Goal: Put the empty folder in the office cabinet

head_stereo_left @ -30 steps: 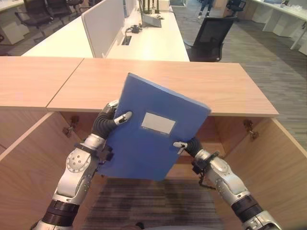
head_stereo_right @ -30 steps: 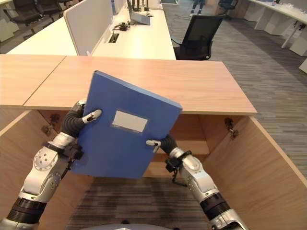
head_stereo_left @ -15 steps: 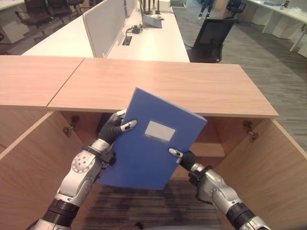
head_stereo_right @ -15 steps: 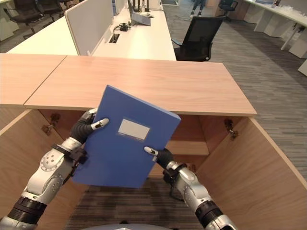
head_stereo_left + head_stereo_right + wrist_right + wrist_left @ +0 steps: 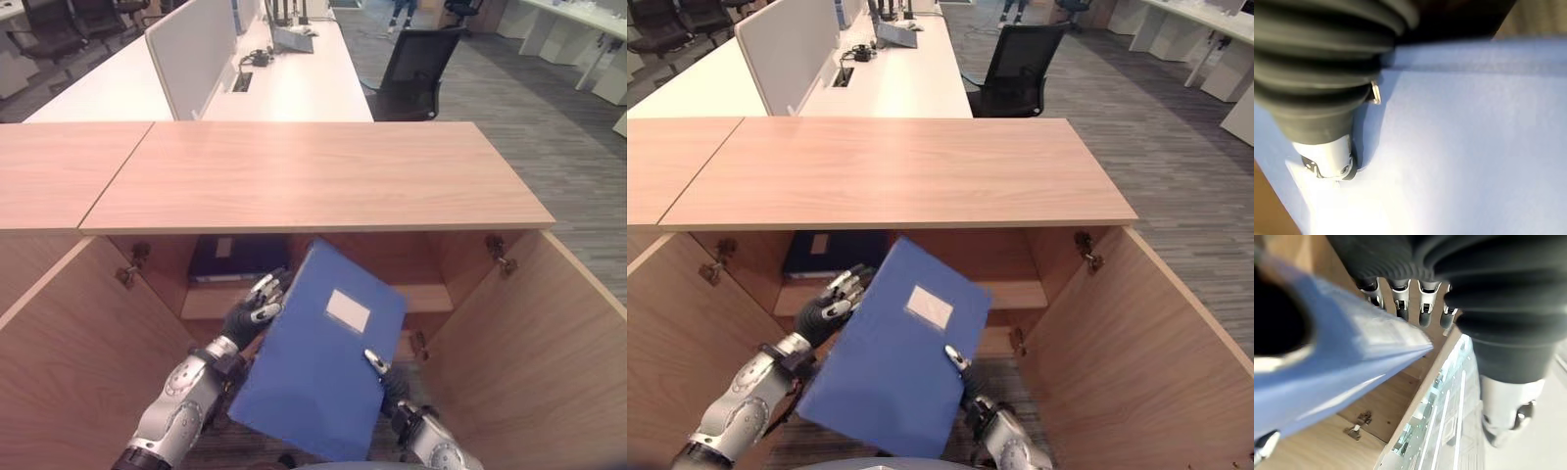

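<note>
I hold a blue folder (image 5: 318, 377) with a white label, tilted, low in front of the open wooden cabinet (image 5: 313, 171). My left hand (image 5: 250, 315) is open at its left edge, letting go of it. My right hand (image 5: 376, 362) pinches the lower right edge, its thumb (image 5: 1327, 161) pressed on the blue cover. The folder's top corner points at the cabinet's shelf (image 5: 431, 297).
A dark folder (image 5: 235, 257) lies on the left of the shelf. The cabinet doors stand swung open at my left (image 5: 69, 362) and right (image 5: 529, 362). Behind the cabinet are white desks with a divider (image 5: 191, 49) and a black chair (image 5: 411, 64).
Both hands have brought the folder down from above the cabinet top to the front of the opening. The camera has shifted too, and the shelf with the dark folder now shows.
</note>
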### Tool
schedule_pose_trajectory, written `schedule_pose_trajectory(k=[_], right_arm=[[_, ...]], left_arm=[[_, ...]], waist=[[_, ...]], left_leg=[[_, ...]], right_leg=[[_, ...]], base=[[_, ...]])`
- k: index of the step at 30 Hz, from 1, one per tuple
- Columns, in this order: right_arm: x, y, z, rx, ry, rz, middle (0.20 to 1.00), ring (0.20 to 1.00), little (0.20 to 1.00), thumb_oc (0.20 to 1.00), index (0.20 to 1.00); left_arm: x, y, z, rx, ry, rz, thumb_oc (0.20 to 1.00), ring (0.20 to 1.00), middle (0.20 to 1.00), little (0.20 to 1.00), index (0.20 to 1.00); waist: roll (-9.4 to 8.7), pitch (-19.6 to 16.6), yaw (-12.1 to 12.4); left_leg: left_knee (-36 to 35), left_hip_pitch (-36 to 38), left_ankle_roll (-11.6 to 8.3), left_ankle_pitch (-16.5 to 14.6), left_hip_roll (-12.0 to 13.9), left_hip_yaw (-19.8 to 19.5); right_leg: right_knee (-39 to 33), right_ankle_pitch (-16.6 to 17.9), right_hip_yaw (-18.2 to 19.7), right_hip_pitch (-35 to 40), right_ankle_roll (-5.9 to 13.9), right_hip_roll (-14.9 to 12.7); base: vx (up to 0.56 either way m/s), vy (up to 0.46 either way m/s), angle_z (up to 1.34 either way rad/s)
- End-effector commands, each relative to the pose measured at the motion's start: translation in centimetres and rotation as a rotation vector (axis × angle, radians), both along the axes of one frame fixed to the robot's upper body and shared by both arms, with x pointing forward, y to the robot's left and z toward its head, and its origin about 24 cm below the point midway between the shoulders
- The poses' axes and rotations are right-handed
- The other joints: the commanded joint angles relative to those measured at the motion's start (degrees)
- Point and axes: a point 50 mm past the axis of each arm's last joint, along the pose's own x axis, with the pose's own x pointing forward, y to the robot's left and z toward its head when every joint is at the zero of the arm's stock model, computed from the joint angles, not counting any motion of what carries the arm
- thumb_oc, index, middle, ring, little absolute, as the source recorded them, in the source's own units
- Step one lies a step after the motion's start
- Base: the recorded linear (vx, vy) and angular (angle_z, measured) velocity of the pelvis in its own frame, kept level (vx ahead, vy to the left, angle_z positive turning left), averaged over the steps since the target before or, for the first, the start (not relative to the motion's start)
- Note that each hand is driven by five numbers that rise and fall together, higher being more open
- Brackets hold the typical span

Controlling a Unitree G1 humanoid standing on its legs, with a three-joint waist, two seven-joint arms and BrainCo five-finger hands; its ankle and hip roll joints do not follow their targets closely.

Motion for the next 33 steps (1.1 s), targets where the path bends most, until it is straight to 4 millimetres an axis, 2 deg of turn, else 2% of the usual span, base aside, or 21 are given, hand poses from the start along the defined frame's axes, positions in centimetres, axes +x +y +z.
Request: schedule_pose_trajectory(k=[1, 6, 7, 9, 10, 11, 12, 14, 15, 16, 19, 20, 22, 23, 24, 25, 26, 27, 29, 32, 33], right_arm=[[2.6, 0.7, 1.5, 0.114, -0.081, -0.076, 0.200, 0.200, 0.200, 0.200, 0.200], [1.2, -1.2, -0.2, 0.084, 0.015, -0.183, 0.200, 0.200, 0.200, 0.200, 0.200], [0.7, -1.9, -1.1, 0.054, 0.073, -0.216, 0.200, 0.200, 0.200, 0.200, 0.200], [0.4, -2.2, -1.5, 0.044, 0.101, -0.227, 0.200, 0.200, 0.200, 0.200, 0.200], [0.1, -2.5, -1.9, 0.024, 0.135, -0.234, 0.200, 0.200, 0.200, 0.200, 0.200], [0.2, -2.5, -1.9, 0.024, 0.134, -0.234, 0.200, 0.200, 0.200, 0.200, 0.200], [0.2, -2.7, -2.0, 0.010, 0.142, -0.233, 0.200, 0.200, 0.200, 0.200, 0.200], [0.8, -2.9, -1.9, -0.028, 0.139, -0.228, 0.200, 0.200, 0.200, 0.200, 0.200], [0.9, -3.0, -1.9, -0.028, 0.139, -0.228, 0.200, 0.200, 0.200, 0.200, 0.200], [2.3, -3.0, -1.2, -0.050, 0.101, -0.222, 0.200, 0.200, 0.200, 0.200, 0.200], [5.0, -2.5, 0.6, -0.069, 0.011, -0.205, 0.200, 0.200, 0.200, 0.200, 0.200], [5.0, -2.5, 0.6, -0.070, 0.011, -0.205, 0.200, 0.200, 0.200, 0.200, 0.200], [6.7, -2.3, 2.3, -0.069, -0.076, -0.197, 0.200, 0.200, 0.200, 0.200, 0.200], [7.5, -2.2, 3.3, -0.066, -0.122, -0.191, 0.200, 0.200, 0.200, 0.200, 0.200], [8.5, -2.1, 4.6, -0.060, -0.185, -0.183, 0.200, 0.200, 0.200, 0.200, 0.200], [8.5, -2.2, 4.8, -0.056, -0.196, -0.195, 0.200, 0.200, 0.200, 0.200, 0.200], [8.5, -2.2, 4.8, -0.056, -0.196, -0.195, 0.200, 0.200, 0.200, 0.200, 0.200], [8.4, -2.3, 4.9, -0.051, -0.203, -0.199, 0.200, 0.200, 0.200, 0.200, 0.200], [8.3, -2.3, 4.9, -0.057, -0.206, -0.179, 0.200, 0.200, 0.200, 0.200, 0.200], [7.6, -2.4, 4.4, -0.084, -0.193, -0.133, 0.200, 0.200, 0.200, 0.200, 0.200], [7.3, -2.6, 4.0, -0.110, -0.182, -0.107, 0.200, 0.200, 0.200, 0.200, 0.200]], left_arm=[[1.3, -0.4, 2.9, -0.137, -0.139, -0.028, 1.000, 1.000, 1.000, 1.000, 1.000], [0.2, 1.0, 1.2, -0.070, -0.062, -0.007, 1.000, 1.000, 1.000, 1.000, 1.000], [-0.2, 1.7, 0.1, -0.026, -0.017, 0.014, 1.000, 1.000, 1.000, 1.000, 1.000], [-0.3, 1.8, -0.3, -0.013, 0.002, 0.018, 1.000, 1.000, 1.000, 1.000, 1.000], [-0.7, 2.6, -1.4, 0.052, 0.048, 0.038, 1.000, 1.000, 1.000, 1.000, 1.000], [-0.7, 2.6, -1.4, 0.052, 0.047, 0.038, 1.000, 1.000, 1.000, 1.000, 1.000], [-1.0, 3.2, -2.3, 0.117, 0.083, 0.051, 1.000, 1.000, 1.000, 1.000, 1.000], [-2.0, 5.1, -4.5, 0.273, 0.185, 0.111, 1.000, 1.000, 1.000, 1.000, 1.000], [-2.0, 5.1, -4.5, 0.273, 0.184, 0.111, 1.000, 1.000, 1.000, 1.000, 1.000], [-2.7, 6.1, -6.2, 0.358, 0.262, 0.178, 1.000, 1.000, 1.000, 1.000, 1.000], [-4.4, 6.9, -9.2, 0.366, 0.420, 0.327, 1.000, 1.000, 1.000, 1.000, 1.000], [-4.4, 6.9, -9.2, 0.366, 0.420, 0.327, 1.000, 1.000, 1.000, 1.000, 1.000], [-5.2, 6.9, -10.7, 0.355, 0.503, 0.406, 1.000, 1.000, 1.000, 1.000, 1.000], [-5.5, 6.7, -11.2, 0.343, 0.533, 0.436, 1.000, 1.000, 1.000, 1.000, 1.000], [-6.2, 6.5, -12.0, 0.340, 0.582, 0.473, 1.000, 1.000, 1.000, 1.000, 1.000], [-6.8, 6.4, -12.9, 0.335, 0.638, 0.496, 1.000, 1.000, 1.000, 1.000, 1.000], [-6.8, 6.4, -12.9, 0.335, 0.638, 0.496, 1.000, 1.000, 1.000, 1.000, 1.000], [-8.0, 5.8, -14.0, 0.312, 0.712, 0.523, 1.000, 1.000, 1.000, 1.000, 1.000], [-9.9, 5.5, -15.6, 0.328, 0.829, 0.532, 1.000, 1.000, 1.000, 1.000, 1.000], [-13.0, 5.4, -17.4, 0.365, 1.002, 0.543, 1.000, 1.000, 1.000, 1.000, 1.000], [-14.5, 5.6, -17.9, 0.398, 1.086, 0.551, 1.000, 1.000, 1.000, 1.000, 1.000]], waist=[[-1.27, 0.49, 0.23], [-1.12, 0.12, -0.16], [-0.90, 0.13, -0.30], [-0.85, 0.09, -0.35], [-0.57, 0.27, -0.45], [-0.63, 0.16, -0.46], [-0.47, 0.22, -0.50], [0.18, 0.58, -0.41], [0.13, 0.40, -0.40], [0.83, 1.73, -0.39], [1.82, 3.78, -0.05], [1.82, 3.77, -0.03], [2.14, 4.54, -0.16], [2.48, 5.06, -0.25], [2.70, 5.78, -0.73], [2.52, 5.65, -0.97], [2.55, 5.70, -1.00], [2.27, 5.11, -1.11], [2.50, 4.48, -1.33], [2.65, 3.36, -1.86], [2.55, 3.04, -2.09]], left_leg=[[0.23, -1.52, 2.67, -5.75, -3.03, -1.88], [0.23, -1.79, 2.98, -5.98, -3.50, -1.71], [0.23, -1.80, 3.11, -6.01, -3.73, -1.65], [0.23, -1.88, 3.16, -6.05, -3.84, -1.58], [0.23, -1.56, 3.29, -6.34, -3.98, -1.60], [0.23, -1.76, 3.32, -6.22, -4.05, -1.59], [0.23, -1.80, 3.39, -6.20, -4.14, -1.52], [0.23, -1.55, 3.88, -6.45, -4.42, -1.83], [0.23, -1.84, 3.92, -6.32, -4.50, -1.80], [0.23, -1.28, 4.46, -6.28, -4.48, -1.98], [0.23, -0.93, 4.96, -6.48, -3.61, -0.64], [0.23, -0.96, 4.96, -6.48, -3.62, -0.61], [0.23, -1.09, 4.52, -6.24, -2.48, 0.19], [0.23, -1.37, 4.20, -5.97, -1.87, 0.47], [0.23, -1.70, 3.64, -5.61, -1.30, 0.65], [0.23, -1.80, 3.28, -5.58, -1.22, 0.21], [0.23, -1.76, 3.27, -5.59, -1.18, 0.17], [0.23, -1.72, 2.93, -5.77, -1.16, -0.15], [0.23, -1.80, 2.27, -5.64, -0.26, -0.49], [0.23, -1.07, 1.01, -5.90, 1.82, -0.94], [0.47, -0.46, -0.07, -5.83, 3.59, -0.40]], right_leg=[[4.15, 3.96, -4.38, -2.42, 4.20, -5.67], [3.79, 4.80, -4.11, -2.61, 4.57, -5.83], [3.82, 5.01, -3.91, -2.65, 4.64, -5.89], [3.81, 5.23, -3.84, -2.73, 4.68, -5.98], [4.10, 5.32, -3.62, -2.59, 4.73, -6.03], [4.02, 5.46, -3.61, -2.75, 4.73, -6.09], [4.41, 5.60, -3.53, -2.95, 4.80, -6.28], [8.00, 4.64, -2.82, -3.86, 4.41, -6.96], [7.96, 4.77, -2.77, -4.14, 4.41, -7.03], [13.23, 4.85, -1.42, -5.99, 3.64, -7.68], [20.47, 4.25, -2.39, -10.50, 2.20, -7.91], [20.56, 4.21, -2.33, -10.60, 2.20, -7.93], [20.30, 2.02, -3.60, -12.48, 0.99, -5.78], [19.49, 1.19, -3.60, -14.04, 0.55, -3.98], [17.11, 0.05, -3.29, -16.25, 0.17, -0.87], [14.73, -0.41, -2.78, -15.48, 0.34, 0.24], [14.65, -0.38, -2.83, -15.38, 0.33, 0.28], [12.35, -0.70, -2.44, -14.36, -0.56, 1.67], [11.36, -1.05, -2.92, -13.83, -1.19, 2.55], [9.69, -2.04, -3.50, -12.41, -2.24, 4.52], [9.00, -2.95, -3.47, -11.48, -3.03, 5.84]], base=[[0.00, 0.041, -0.02], [0.01, 0.053, -0.02], [0.01, 0.052, -0.03], [0.01, 0.051, -0.02], [0.01, 0.037, -0.03], [0.02, 0.060, -0.04], [0.02, 0.066, -0.05], [0.02, 0.079, -0.02], [-0.01, 0.088, 0.00], [-0.03, 0.088, -0.03], [-0.01, 0.067, -0.22], [0.02, -0.011, -0.45], [0.02, -0.070, -0.34], [0.05, -0.157, -0.20], [0.10, -0.203, -0.18], [0.10, -0.162, -0.27], [0.18, -0.181, -0.08], [0.18, -0.180, 0.18], [0.22, -0.219, 0.38], [0.23, -0.242, 0.07], [0.25, -0.294, 0.08]])
